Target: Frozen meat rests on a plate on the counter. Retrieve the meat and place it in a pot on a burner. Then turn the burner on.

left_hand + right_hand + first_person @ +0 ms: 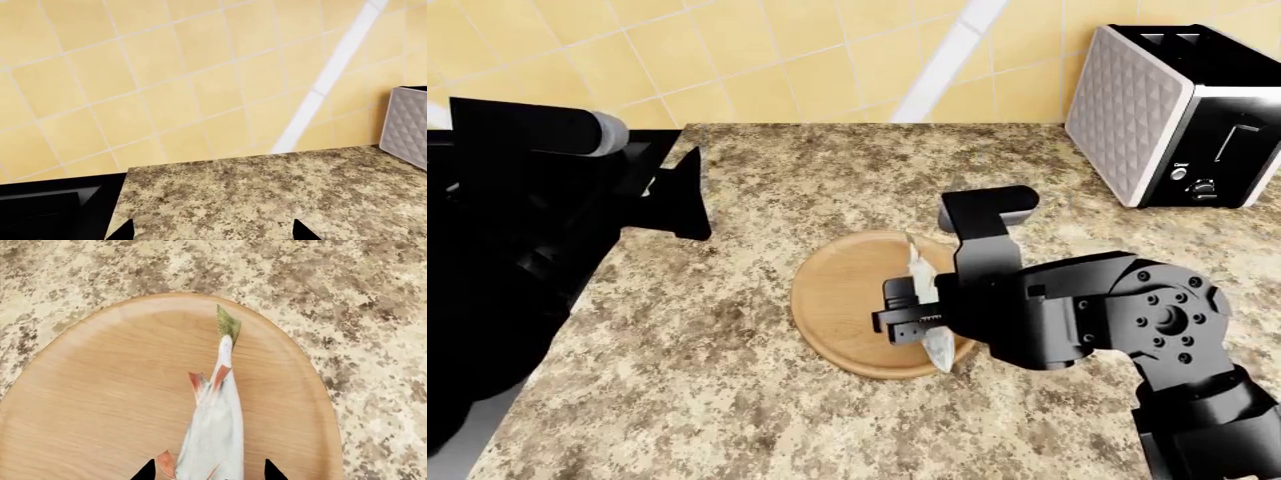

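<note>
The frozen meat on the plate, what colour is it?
Pale silvery grey-white frozen meat, with orange-red fins and a greenish tail; the right wrist view shows it best.

— What's the surface?
— A speckled granite counter (pixel 761 400).
— And directly on it?
— A round wooden plate (pixel 841 300) near the middle, a quilted silver toaster (pixel 1174 110) by the tiled wall.

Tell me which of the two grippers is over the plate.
The right gripper: it hangs over the wooden plate, fingertips either side of the frozen meat. The left gripper is over bare counter, near the stove edge.
</note>
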Robot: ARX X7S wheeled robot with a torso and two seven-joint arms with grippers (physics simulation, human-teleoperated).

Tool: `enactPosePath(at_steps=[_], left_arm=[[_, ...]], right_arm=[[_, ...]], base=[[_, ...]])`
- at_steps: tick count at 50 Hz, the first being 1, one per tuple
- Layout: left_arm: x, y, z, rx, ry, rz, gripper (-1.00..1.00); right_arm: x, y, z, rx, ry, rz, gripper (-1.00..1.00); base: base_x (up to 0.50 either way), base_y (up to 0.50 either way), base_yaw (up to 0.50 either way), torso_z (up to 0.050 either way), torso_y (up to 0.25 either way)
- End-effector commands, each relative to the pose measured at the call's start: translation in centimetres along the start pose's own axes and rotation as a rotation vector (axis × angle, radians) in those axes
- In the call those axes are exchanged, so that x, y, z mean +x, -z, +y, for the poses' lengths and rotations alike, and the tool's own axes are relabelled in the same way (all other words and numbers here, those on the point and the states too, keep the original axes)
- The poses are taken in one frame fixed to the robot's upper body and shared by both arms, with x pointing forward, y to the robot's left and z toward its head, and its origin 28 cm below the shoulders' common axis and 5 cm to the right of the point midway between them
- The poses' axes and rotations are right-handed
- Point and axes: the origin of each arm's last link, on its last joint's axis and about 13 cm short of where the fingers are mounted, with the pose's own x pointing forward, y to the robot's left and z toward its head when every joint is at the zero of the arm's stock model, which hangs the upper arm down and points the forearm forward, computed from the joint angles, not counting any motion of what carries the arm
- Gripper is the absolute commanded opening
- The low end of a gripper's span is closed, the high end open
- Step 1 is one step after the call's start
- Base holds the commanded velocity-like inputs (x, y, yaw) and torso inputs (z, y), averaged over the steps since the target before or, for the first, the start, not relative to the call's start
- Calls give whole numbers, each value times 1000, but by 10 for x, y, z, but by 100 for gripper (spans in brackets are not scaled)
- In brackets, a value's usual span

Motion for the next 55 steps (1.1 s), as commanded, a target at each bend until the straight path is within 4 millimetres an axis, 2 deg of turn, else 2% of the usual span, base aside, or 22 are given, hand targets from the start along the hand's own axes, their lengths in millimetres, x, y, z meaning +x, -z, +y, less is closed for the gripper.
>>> enactPosePath(at_steps=[1,17,32,43,55], left_arm=[[0,0,1,-1,-3,-2,100],[-8,-9,-1,6,-6,-21,100],[-20,-23,-5,23,-7,-56,100],[-35,-40,-12,52,-6,-92,100],[-63,-63,-21,74,-17,-129,100]], right_arm=[[-2,1,2,-9,-3,-5,-100],[-14,-2,3,-11,14,-62,-100],[-39,-12,6,-16,11,-175,-100],[-75,-24,6,-32,-28,-401,-100],[-118,-25,9,-53,-53,-557,-100]], base=[[0,0,0,0,0],[0,0,0,0,0],[0,0,0,0,0],[0,0,0,0,0],[0,0,0,0,0]])
